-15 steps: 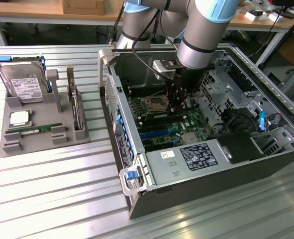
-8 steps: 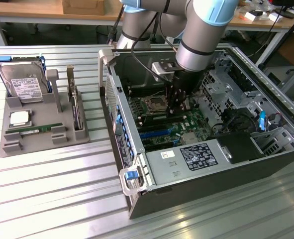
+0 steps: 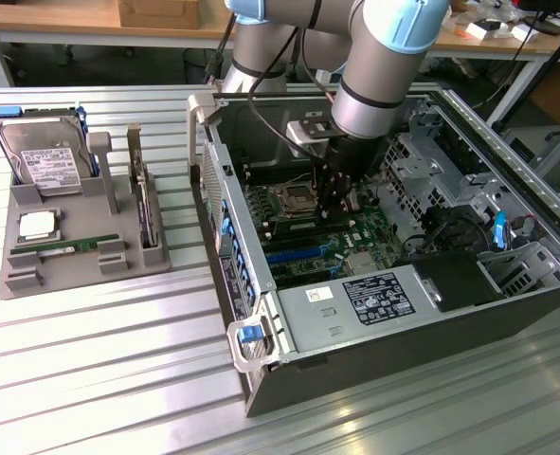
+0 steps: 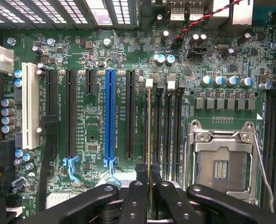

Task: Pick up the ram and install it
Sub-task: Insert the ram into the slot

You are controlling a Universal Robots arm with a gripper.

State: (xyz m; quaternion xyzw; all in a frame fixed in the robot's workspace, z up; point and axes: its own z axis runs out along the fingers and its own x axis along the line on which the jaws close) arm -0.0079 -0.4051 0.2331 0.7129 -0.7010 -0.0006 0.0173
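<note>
In the wrist view the ram (image 4: 149,135) appears edge-on as a thin gold-green line between my dark fingers (image 4: 138,186). My gripper (image 4: 149,173) is shut on the ram. The stick runs along the memory slot (image 4: 155,130) nearest the blue expansion slot (image 4: 110,116), in line with a white latch (image 4: 149,83). Whether it sits in the slot or hovers just above, I cannot tell. In the exterior view my gripper (image 3: 334,210) is down inside the open computer case (image 3: 261,370), over the green motherboard (image 3: 360,242) beside the CPU socket (image 3: 294,201).
The open CPU socket (image 4: 220,163) lies close beside the memory slots. A grey tray (image 3: 24,280) at the exterior view's left holds a hard drive (image 3: 41,156), a processor (image 3: 39,226), another green stick (image 3: 66,248) and an upright card (image 3: 145,204). The power supply (image 3: 355,303) and drive cage (image 3: 431,156) crowd the case.
</note>
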